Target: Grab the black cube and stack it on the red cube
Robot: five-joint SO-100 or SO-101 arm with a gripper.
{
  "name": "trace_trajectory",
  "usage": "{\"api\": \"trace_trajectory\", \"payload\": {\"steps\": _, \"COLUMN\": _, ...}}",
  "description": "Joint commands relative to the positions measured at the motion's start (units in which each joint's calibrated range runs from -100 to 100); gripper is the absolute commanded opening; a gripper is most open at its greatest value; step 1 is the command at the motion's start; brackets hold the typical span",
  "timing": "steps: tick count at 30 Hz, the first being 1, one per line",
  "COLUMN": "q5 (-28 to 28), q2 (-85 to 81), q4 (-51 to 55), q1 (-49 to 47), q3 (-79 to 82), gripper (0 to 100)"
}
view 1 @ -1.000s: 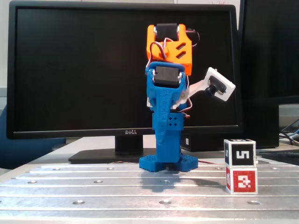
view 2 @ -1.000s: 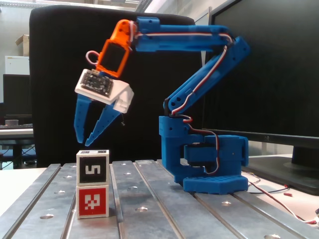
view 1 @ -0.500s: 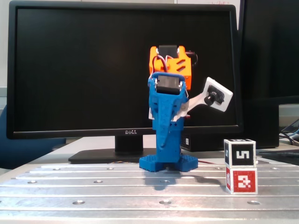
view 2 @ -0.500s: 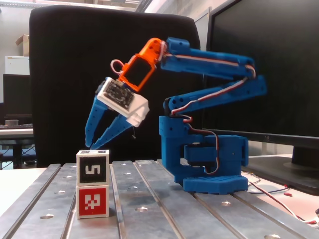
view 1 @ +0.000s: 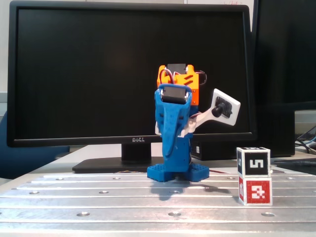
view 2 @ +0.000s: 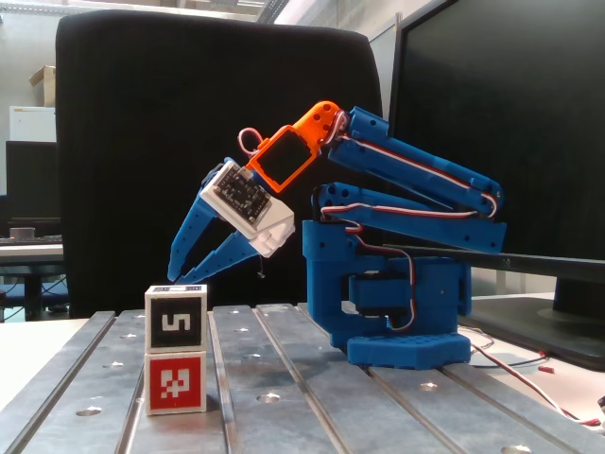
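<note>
Stack present: the small white-edged black cube with a white "5"-like mark [view 1: 253, 162] [view 2: 176, 322] sits squarely on top of the small white-edged red cube with a white pixel pattern [view 1: 256, 191] [view 2: 176, 383], faces flush in both fixed views. The red cube rests on the slotted grey metal table [view 1: 98, 197] [view 2: 312, 397].

Relative to the red cube: the blue and orange printed arm's base [view 1: 177, 172] [view 2: 406, 312] stands well apart, to its left in one fixed view and to its right in the other. The blue two-finger gripper [view 2: 185, 276] hangs well to one side of the stack; its tips are well clear of the black cube. The fingers are closed, nothing between them. A black Dell monitor [view 1: 128, 74] stands behind the arm.
</note>
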Motion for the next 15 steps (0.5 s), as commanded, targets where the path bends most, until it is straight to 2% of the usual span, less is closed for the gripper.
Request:
{"api": "trace_trajectory", "payload": {"steps": 1, "q5": -0.18, "q2": -1.02, "q4": 0.35, "q1": 0.41, "q3": 0.1, "gripper": 1}}
{"api": "trace_trajectory", "payload": {"steps": 10, "q5": -0.23, "q2": -0.77, "q4": 1.55, "q1": 0.41, "q3": 4.81, "gripper": 1}}
{"api": "trace_trajectory", "payload": {"steps": 15, "q5": -3.12, "q2": -0.77, "q4": 1.55, "q1": 0.41, "q3": 6.8, "gripper": 1}}
